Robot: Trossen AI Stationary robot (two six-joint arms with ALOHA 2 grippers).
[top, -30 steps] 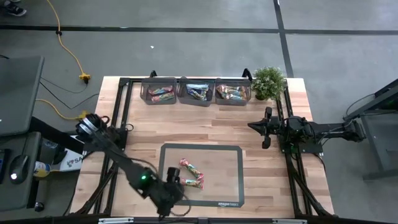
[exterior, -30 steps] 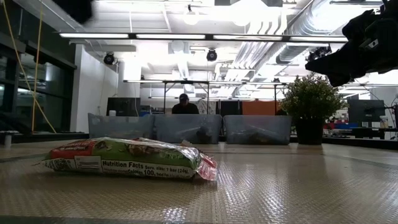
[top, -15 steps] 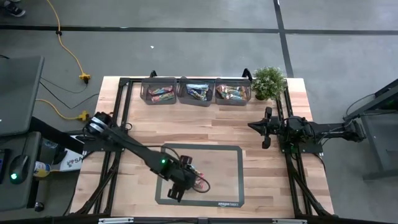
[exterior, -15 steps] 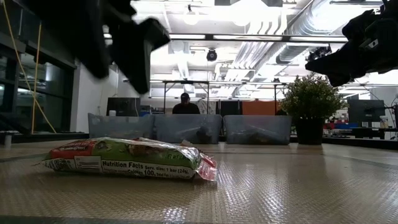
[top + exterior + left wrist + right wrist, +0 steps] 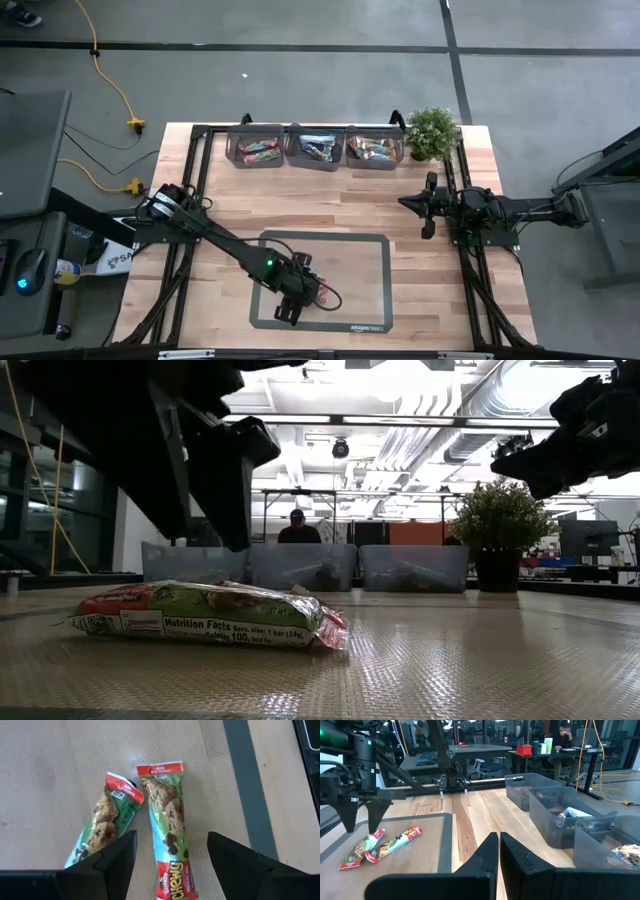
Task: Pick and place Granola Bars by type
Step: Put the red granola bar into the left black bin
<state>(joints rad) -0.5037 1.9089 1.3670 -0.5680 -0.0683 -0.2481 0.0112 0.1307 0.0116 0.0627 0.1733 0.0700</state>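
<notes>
Two Granola Bars with green wrappers and red ends lie flat on the grey mat [image 5: 370,262], angled in a V: one [image 5: 169,825] and the other [image 5: 109,820], also seen from the side [image 5: 200,615]. My left gripper [image 5: 170,865] hangs open just above them, pointing steeply down, its fingers on either side of one bar's end and touching nothing. In the high view my left gripper [image 5: 293,303] covers most of the bars. My right gripper [image 5: 498,851] waits shut at the table's right [image 5: 415,203].
Three grey bins [image 5: 257,148] [image 5: 315,148] [image 5: 373,148] holding more bars stand in a row at the far edge. A potted plant [image 5: 432,132] stands at the far right. Bare wood lies between mat and bins.
My left gripper has swung from the mat's near-left corner toward the table's right, over the two bars, and come down close above them. It has stayed open. The bars have not moved.
</notes>
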